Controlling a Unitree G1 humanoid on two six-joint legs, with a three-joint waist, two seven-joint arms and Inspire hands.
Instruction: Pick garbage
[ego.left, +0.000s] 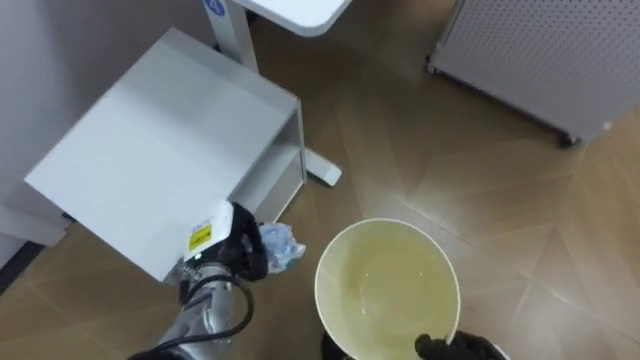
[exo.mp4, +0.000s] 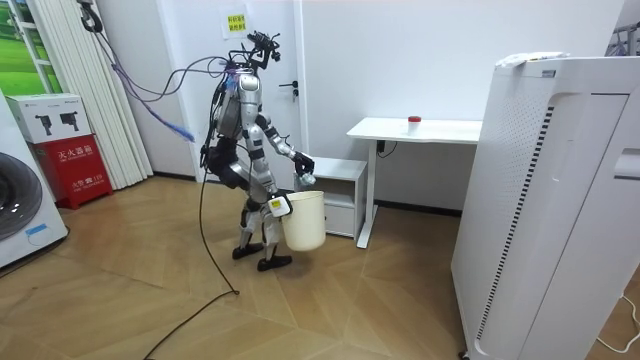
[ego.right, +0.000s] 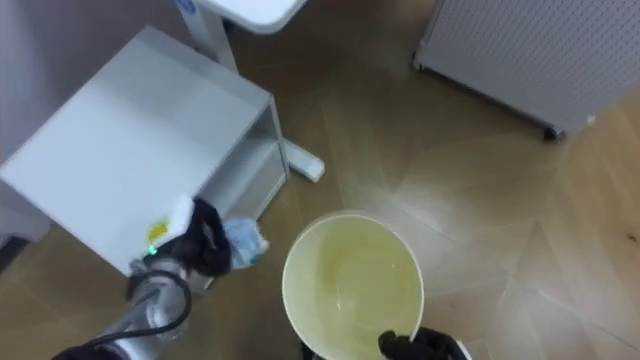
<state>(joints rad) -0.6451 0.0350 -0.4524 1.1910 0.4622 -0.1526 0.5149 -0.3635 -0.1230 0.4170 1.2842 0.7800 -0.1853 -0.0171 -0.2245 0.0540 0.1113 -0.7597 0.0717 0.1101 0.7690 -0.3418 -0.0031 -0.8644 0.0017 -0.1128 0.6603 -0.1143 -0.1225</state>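
A crumpled bluish-white piece of garbage (ego.left: 282, 247) is pinched in my left hand (ego.left: 238, 250), which is held above the floor just left of the bin. The pale yellow round bin (ego.left: 325, 272) is open at the top, and its inside looks bare. My right hand (ego.left: 458, 348) grips the bin's near rim with dark curled fingers. In the room view I stand in front of the low cabinet, with the bin (exo.mp4: 304, 220) held off the floor at knee height and the garbage (exo.mp4: 307, 180) a little above its rim.
A low white cabinet (ego.left: 160, 150) with an open shelf is close on my left. Behind it are the white desk's leg (ego.left: 235, 30) and foot (ego.left: 322, 172). A white perforated unit (ego.left: 540, 50) stands at the far right. Wood floor lies around the bin.
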